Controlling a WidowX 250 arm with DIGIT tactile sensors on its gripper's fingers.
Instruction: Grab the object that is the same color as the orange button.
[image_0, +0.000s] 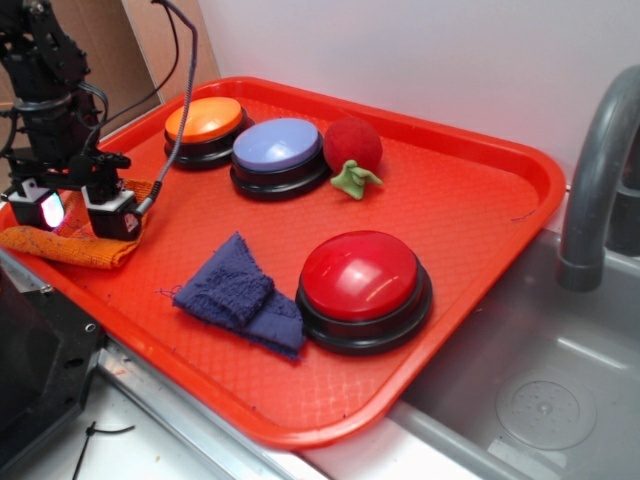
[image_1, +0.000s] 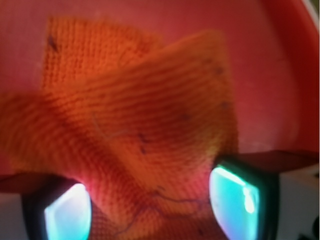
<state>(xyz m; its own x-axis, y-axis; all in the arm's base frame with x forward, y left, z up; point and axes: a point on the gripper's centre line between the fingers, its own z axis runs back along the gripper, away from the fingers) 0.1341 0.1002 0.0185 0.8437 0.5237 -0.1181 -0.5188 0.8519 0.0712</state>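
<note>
The orange knitted cloth (image_0: 70, 248) lies folded at the left edge of the red tray (image_0: 455, 200), partly draped over its rim. My gripper (image_0: 80, 215) stands directly over it, open, with one finger on each side of a raised fold. In the wrist view the cloth (image_1: 150, 115) fills most of the frame and runs between the two glowing fingertips (image_1: 240, 200), while the gripper (image_1: 155, 210) straddles it with a wide gap. The orange button (image_0: 204, 120) sits at the tray's back left, behind the gripper.
A lavender button (image_0: 277, 145) stands next to the orange one, and a red button (image_0: 360, 275) is at the front. A dark blue cloth (image_0: 240, 295) lies beside the red button. A red plush ball with green leaves (image_0: 352, 145) rests at the back. A grey faucet (image_0: 600, 170) and sink (image_0: 540, 400) are at the right.
</note>
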